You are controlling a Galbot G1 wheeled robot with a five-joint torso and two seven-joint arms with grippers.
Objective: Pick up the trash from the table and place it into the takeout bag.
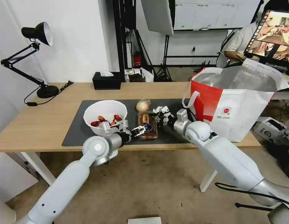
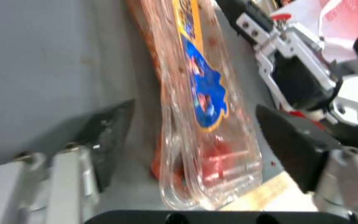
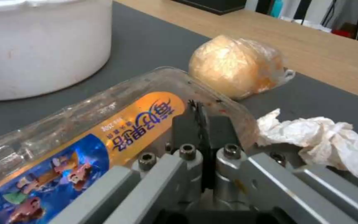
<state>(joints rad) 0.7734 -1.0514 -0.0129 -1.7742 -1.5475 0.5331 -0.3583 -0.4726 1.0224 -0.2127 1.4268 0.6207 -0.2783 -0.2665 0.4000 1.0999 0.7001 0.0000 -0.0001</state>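
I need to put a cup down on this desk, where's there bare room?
Free: bare wood of the table between the lamp and the mat, and the strip between the tissue box and the bag. Crowded: mid-mat, where bowl, tray, wrapped ball, tissue and both grippers, left and right, bunch.

Clear hinged plastic tray [image 1: 147, 126]: closed, orange-and-blue label on lid, red scraps inside; lies flat on dark mat of table [image 1: 48, 118]. Near end sits between the spread fingers of left gripper [image 2: 193, 141]; far end at tips of right gripper [image 3: 204, 119], fingers pressed together.

White bowl [image 1: 105, 115] with red shells: just behind left gripper.

Beige wrapped ball [image 3: 235, 67]: beyond right gripper.

Crumpled tissue [image 3: 324, 137]: beside right gripper.

Takeout bag [image 1: 240, 99]: upright, mouth open, outboard of right gripper.
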